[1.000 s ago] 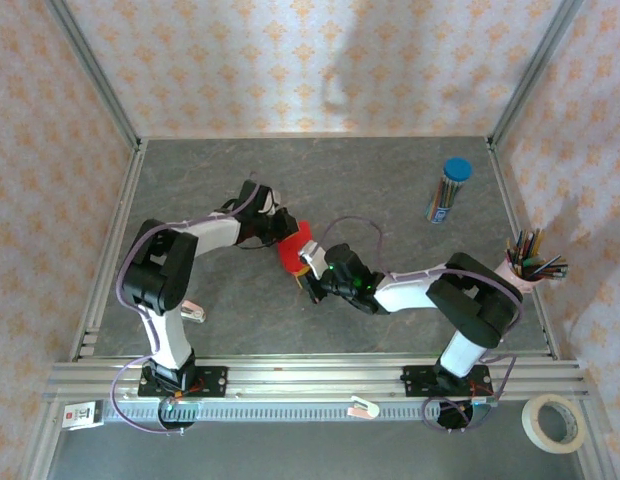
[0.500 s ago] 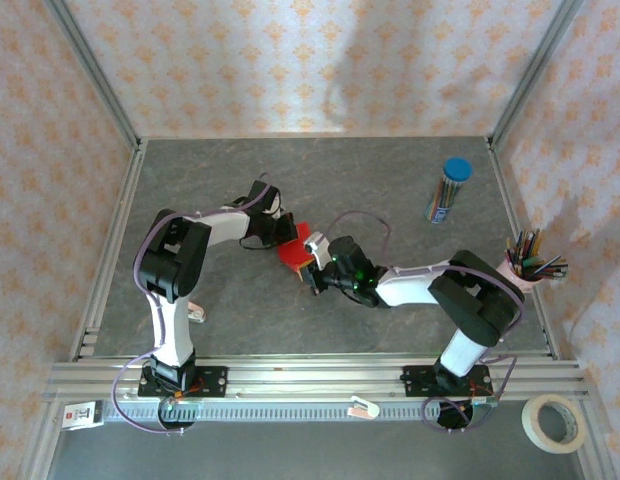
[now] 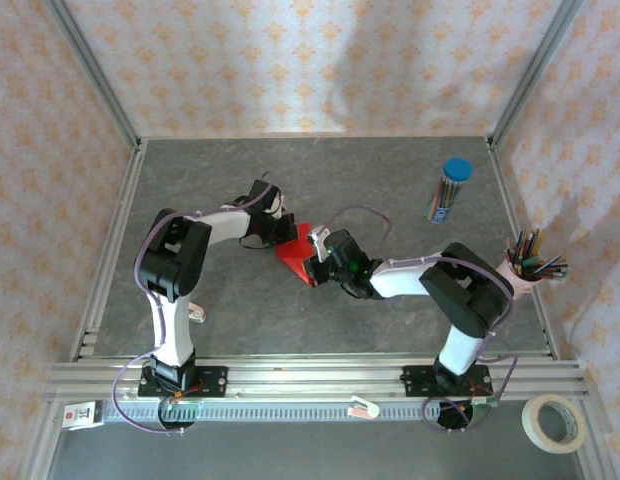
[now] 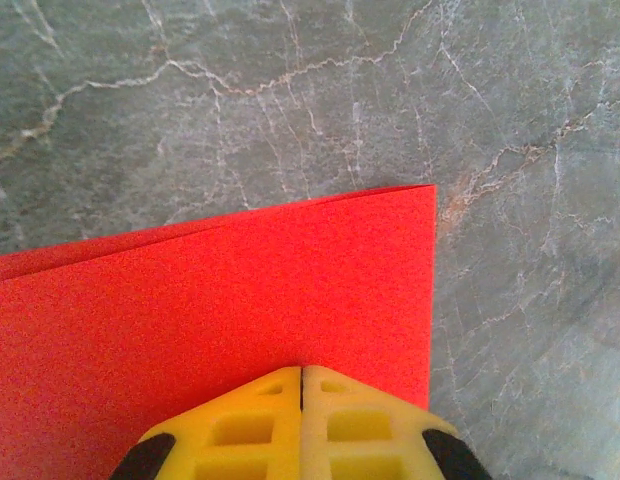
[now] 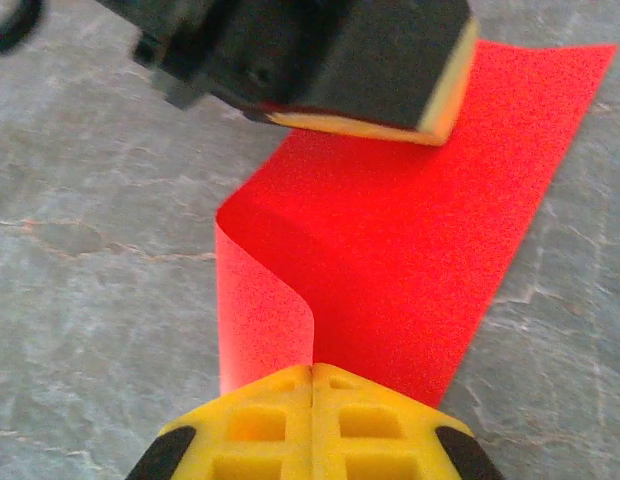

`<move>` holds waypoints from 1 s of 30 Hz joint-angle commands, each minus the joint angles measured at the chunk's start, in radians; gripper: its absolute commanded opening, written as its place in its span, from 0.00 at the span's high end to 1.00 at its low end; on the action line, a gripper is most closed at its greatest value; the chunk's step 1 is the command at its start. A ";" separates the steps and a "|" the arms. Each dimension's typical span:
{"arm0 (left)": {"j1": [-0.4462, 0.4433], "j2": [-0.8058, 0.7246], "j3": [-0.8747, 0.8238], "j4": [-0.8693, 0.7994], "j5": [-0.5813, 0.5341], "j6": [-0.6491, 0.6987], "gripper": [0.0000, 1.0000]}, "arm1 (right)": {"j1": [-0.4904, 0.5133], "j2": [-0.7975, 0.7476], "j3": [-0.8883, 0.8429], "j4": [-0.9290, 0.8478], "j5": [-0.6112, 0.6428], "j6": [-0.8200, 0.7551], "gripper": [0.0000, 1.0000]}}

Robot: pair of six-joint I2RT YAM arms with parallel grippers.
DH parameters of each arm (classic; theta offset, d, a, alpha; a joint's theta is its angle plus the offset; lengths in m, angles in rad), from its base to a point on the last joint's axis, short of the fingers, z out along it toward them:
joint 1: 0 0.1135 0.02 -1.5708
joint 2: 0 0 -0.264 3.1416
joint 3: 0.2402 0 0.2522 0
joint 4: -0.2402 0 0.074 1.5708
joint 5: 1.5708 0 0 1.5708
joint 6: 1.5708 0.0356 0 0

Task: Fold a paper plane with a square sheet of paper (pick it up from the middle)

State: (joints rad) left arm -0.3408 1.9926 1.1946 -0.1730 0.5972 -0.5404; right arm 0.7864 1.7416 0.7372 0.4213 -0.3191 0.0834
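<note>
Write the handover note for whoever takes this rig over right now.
Left gripper: shut, pressing down on top of the square sheet of paper.
Right gripper: shut on the sheet's opposite end.
Where: the sheet is in the middle of the table, spanning the gap between the two grippers. The blue-capped pencil tube sits far right, out of the way.
Done: the sheet is gripped and doubled over. Two layers show in the left wrist view. The bend beside the right gripper is rounded, not pressed.
Left: flatten that first crease, then make all further folds. There is no pointed plane shape yet.
</note>
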 commanded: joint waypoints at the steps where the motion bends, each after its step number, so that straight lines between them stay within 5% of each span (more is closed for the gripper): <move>1: -0.011 0.052 -0.004 -0.093 -0.024 0.034 0.99 | -0.012 0.015 0.032 -0.036 0.064 0.032 1.00; 30: -0.021 0.071 0.005 -0.114 -0.014 0.079 1.00 | -0.018 0.077 0.098 -0.115 0.106 0.039 1.00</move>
State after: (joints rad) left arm -0.3408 2.0018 1.2102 -0.1940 0.6014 -0.4877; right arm 0.7750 1.8095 0.8062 0.3271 -0.2386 0.1162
